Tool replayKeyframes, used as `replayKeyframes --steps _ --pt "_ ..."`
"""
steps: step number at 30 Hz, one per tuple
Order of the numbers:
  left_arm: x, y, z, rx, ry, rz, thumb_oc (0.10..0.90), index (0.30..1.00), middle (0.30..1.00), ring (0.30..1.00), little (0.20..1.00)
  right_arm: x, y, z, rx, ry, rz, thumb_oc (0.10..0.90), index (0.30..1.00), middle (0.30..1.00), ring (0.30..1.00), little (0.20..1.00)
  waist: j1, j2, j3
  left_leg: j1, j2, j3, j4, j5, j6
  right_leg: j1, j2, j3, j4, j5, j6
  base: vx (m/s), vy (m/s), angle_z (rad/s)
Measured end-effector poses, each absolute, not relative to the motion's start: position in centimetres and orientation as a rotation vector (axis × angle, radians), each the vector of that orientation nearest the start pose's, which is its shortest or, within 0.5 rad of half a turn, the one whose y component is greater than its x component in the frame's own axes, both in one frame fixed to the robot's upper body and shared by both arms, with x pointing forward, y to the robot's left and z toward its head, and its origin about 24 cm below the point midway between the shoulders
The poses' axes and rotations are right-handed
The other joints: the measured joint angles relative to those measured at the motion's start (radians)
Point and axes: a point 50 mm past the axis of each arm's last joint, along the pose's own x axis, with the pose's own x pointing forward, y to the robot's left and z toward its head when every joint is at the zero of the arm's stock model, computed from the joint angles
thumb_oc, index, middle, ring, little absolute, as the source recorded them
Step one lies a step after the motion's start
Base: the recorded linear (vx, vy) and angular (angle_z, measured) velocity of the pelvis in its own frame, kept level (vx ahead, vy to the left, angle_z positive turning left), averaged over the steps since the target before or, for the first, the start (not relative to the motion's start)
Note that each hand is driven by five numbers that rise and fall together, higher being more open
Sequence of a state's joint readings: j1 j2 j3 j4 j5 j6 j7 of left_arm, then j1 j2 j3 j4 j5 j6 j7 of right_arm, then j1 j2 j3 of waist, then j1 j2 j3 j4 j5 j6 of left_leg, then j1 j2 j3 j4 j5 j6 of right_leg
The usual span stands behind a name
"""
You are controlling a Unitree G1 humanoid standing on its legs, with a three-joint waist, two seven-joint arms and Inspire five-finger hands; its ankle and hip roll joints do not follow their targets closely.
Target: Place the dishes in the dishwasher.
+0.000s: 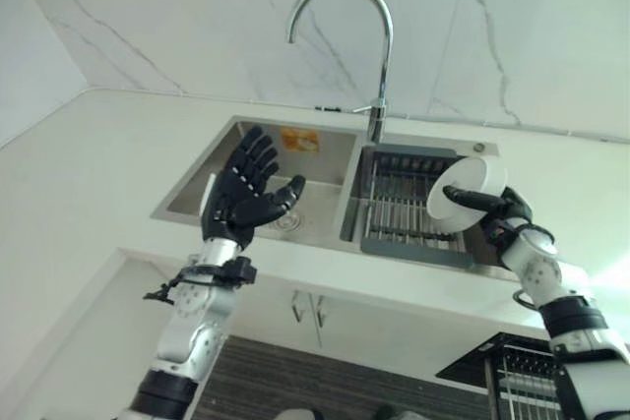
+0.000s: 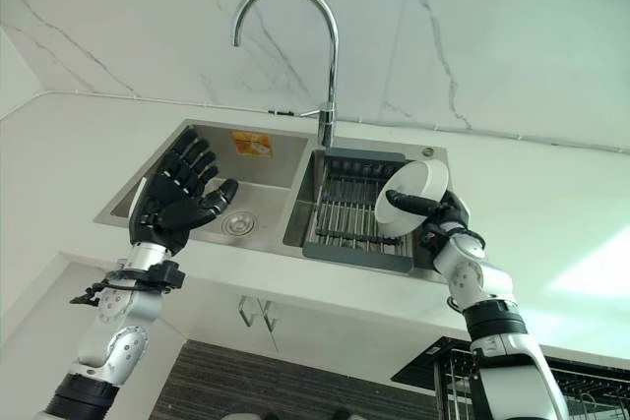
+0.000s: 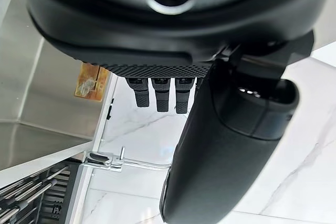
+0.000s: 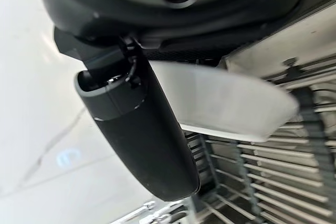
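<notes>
1. My right hand pinches the white dish, thumb across its face, tilted on edge.
2. The dishwasher rack lies below, nearer me than that hand.
3. Beyond it sits the sink rack.
4. My left hand hovers spread, empty.

You are looking at a white countertop that runs back to a white marble wall with thin grey veins. Set into the countertop is a steel double sink; the left basin has a round drain and an orange sticker on its back wall, and the right basin holds a dark slatted rack. A chrome gooseneck tap rises behind the divider between the basins. Below the counter edge you see white cabinet doors with small metal handles, then a dark striped floor. A black wire rack sits low on the right. Bright light glares off the countertop at the right.
</notes>
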State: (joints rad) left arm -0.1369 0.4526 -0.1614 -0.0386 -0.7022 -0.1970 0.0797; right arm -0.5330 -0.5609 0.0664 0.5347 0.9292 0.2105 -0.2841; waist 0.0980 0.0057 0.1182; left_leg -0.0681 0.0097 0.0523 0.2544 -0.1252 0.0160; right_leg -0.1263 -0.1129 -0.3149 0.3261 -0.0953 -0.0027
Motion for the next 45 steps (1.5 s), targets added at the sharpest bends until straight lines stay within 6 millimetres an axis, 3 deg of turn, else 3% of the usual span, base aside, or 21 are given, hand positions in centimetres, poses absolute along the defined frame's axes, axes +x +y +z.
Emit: replayKeyframes --steps 2,3,4,10,14,18,23,29,33,34,38,41,45 --pt "27.6 18.8 10.8 -0.271 -0.259 -0.122 0.800 0.900 0.900 0.900 0.900 34.8 -27.0 9.1 0.390 0.218 -0.369 0.472 0.408 0.408 0.408 0.408 0.008 0.000 0.000 0.002 0.000 -0.001 0.001 0.000 0.000 0.003 0.000 -0.002 0.000 0.000 0.000 0.00 0.000 0.00" --pt "27.7 18.7 10.9 -0.271 -0.260 -0.124 0.800 0.900 0.900 0.900 0.900 35.0 -27.2 9.5 0.401 0.201 -0.394 0.413 0.319 0.319 0.319 0.319 0.013 0.001 0.000 0.002 0.000 -0.002 0.001 0.000 0.000 0.004 0.000 -0.003 -0.001 0.000 0.000 -0.01 0.011 0.05" --pt "27.7 18.7 10.9 -0.271 -0.260 -0.124 0.800 0.900 0.900 0.900 0.900 35.2 -27.3 9.8 0.412 0.188 -0.413 0.400 0.300 0.300 0.300 0.300 0.016 0.001 0.000 0.002 0.000 -0.005 0.001 0.000 0.000 0.007 0.000 -0.006 -0.002 0.000 0.000 -0.01 0.016 0.05" --pt "27.6 18.1 10.5 -0.271 -0.240 -0.145 0.800 0.900 0.900 0.900 0.900 36.1 -27.3 11.7 0.438 0.110 -0.451 0.400 0.300 0.300 0.300 0.300 0.042 0.011 -0.001 0.004 -0.008 -0.011 0.002 0.002 0.002 0.011 -0.009 -0.013 0.001 0.000 -0.001 -0.03 0.019 0.05" --pt "27.7 18.2 10.3 -0.268 -0.234 -0.140 0.800 0.900 0.900 0.900 0.900 36.1 -27.9 11.0 0.430 0.145 -0.504 0.400 0.300 0.300 0.300 0.300 0.046 0.011 -0.001 0.001 -0.014 -0.017 0.002 0.003 0.003 0.013 -0.016 -0.022 0.001 -0.001 0.001 -0.03 0.012 0.08" --pt "27.8 18.6 10.0 -0.296 -0.215 -0.110 0.800 0.900 0.900 0.900 0.900 35.8 -28.4 10.1 0.292 0.182 -0.588 0.400 0.300 0.300 0.300 0.300 0.045 0.011 -0.001 0.001 -0.017 -0.020 0.002 0.003 0.003 0.013 -0.018 -0.024 0.001 -0.001 0.002 -0.01 0.003 0.01" --pt "27.6 18.6 9.8 -0.301 -0.208 -0.111 0.800 0.900 0.900 0.900 0.900 35.8 -28.5 12.4 0.212 0.030 -0.609 0.400 0.300 0.300 0.300 0.300 0.041 0.012 0.000 0.002 -0.016 -0.018 0.001 0.002 0.004 0.012 -0.014 -0.021 0.001 -0.002 0.002 -0.01 0.004 0.00" --pt "27.4 18.5 9.7 -0.359 -0.203 -0.158 0.800 0.900 0.900 0.900 0.900 35.4 -27.1 16.7 0.274 -0.248 -0.502 0.400 0.300 0.300 0.300 0.300 0.036 0.017 0.008 0.011 -0.014 -0.010 -0.001 0.002 0.004 0.007 -0.009 -0.010 0.001 -0.001 0.002 -0.02 0.039 -0.06" --pt "26.3 18.0 10.5 -0.525 -0.239 -0.352 0.800 0.900 0.900 0.900 0.900 32.8 -25.3 18.9 0.332 -0.441 -0.347 0.400 0.300 0.300 0.300 0.300 0.019 0.013 0.015 0.020 -0.014 0.014 -0.011 0.000 0.007 -0.004 -0.006 0.012 -0.001 0.003 0.003 -0.02 0.087 -0.20" --pt "25.9 17.1 10.9 -0.595 -0.242 -0.490 0.800 0.900 0.900 0.900 0.900 31.6 -24.7 18.9 0.379 -0.490 -0.306 0.400 0.300 0.300 0.300 0.300 0.005 0.011 0.016 0.030 -0.014 0.031 -0.015 -0.004 0.014 -0.006 -0.002 0.032 -0.006 0.007 0.005 0.01 0.123 -0.39" --pt "24.8 12.5 11.5 -0.600 -0.146 -0.942 0.800 0.900 0.900 0.900 0.900 31.7 -24.1 18.6 0.400 -0.486 -0.290 0.400 0.300 0.300 0.300 0.300 -0.054 0.013 0.016 0.047 -0.016 0.080 -0.020 -0.013 0.027 -0.008 0.001 0.075 -0.014 0.026 0.021 0.01 0.121 -0.39" --pt "23.0 10.2 10.4 -0.598 -0.011 -1.163 0.800 0.900 0.900 0.900 0.900 30.2 -23.9 17.9 0.408 -0.509 -0.268 0.400 0.300 0.300 0.300 0.300 -0.104 0.017 0.017 0.052 -0.023 0.123 -0.026 -0.023 0.038 -0.033 0.000 0.124 -0.002 0.029 0.031 0.02 0.089 -0.42" --pt "21.5 10.4 7.7 -0.558 0.152 -1.206 0.800 0.900 0.900 0.900 0.900 28.0 -24.1 15.6 0.468 -0.488 -0.283 0.400 0.300 0.300 0.300 0.300 -0.161 0.024 0.020 0.056 -0.026 0.182 -0.024 -0.030 0.041 -0.074 0.005 0.173 0.000 0.052 0.048 0.01 0.021 -0.55"
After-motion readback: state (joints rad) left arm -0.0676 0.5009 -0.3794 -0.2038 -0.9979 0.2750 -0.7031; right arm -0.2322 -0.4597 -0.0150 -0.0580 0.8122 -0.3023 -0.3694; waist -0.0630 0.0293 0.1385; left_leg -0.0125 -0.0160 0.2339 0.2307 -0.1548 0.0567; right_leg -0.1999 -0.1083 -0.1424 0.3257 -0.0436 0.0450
